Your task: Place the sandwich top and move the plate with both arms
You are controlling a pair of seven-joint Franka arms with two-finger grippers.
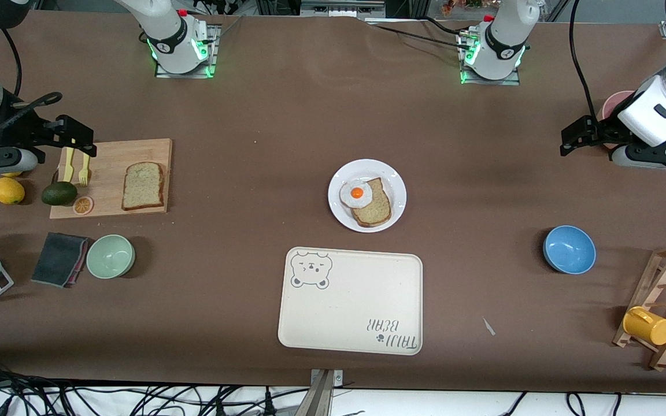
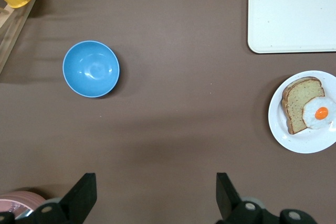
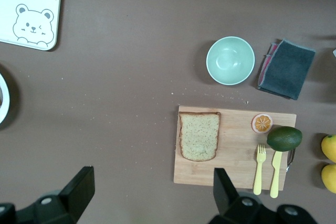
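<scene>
**Bread slice waits on the board, both claws wide and empty**

The sandwich top [image 1: 143, 185] lies flat on the wooden cutting board [image 1: 136, 151] near the table edge at the right arm's end. It looks light and soft, likely to bend or dent under a hard squeeze, so a gentle pinch across its crust edges, or lifting one edge off the board, seems the safest hold.

The plate [image 1: 393, 184] sits at the middle of the table, carrying the browner bread slice [image 1: 376, 209] with a fried egg [image 1: 356, 193] overlapping one corner. Glossy and rigid, it is probably slippery; two claws taking its rim at facing points would suit.

The green bowl [image 1: 110, 256] and blue bowl [image 1: 569, 249] both stand empty, as does the bear tray [image 1: 350, 300], which lies nearer the front camera than the plate.

The right claw [image 3: 149, 192] hovers over the cutting board's end, jaws wide, holding nothing. The left claw [image 2: 156, 195] hangs wide and empty over the table's left-arm end.
</scene>
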